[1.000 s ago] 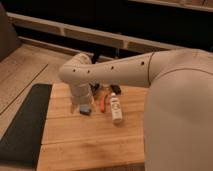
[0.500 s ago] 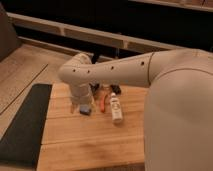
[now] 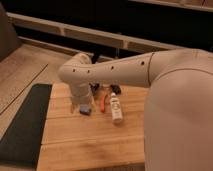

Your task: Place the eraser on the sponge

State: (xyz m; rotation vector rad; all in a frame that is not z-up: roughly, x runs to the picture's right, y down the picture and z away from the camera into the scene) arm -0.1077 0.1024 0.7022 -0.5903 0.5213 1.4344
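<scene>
The sponge, a flat blue-grey pad, lies on the wooden table partly under my wrist. My gripper points down directly over the sponge's left part, at the end of the white arm that reaches in from the right. The eraser is out of view; whether it is in the gripper or hidden behind the wrist cannot be made out.
A thin orange-red tool lies just right of the sponge, and a white bottle lies on its side beyond it. A large dark mat lies just left of the table. A dark object sits behind the wrist.
</scene>
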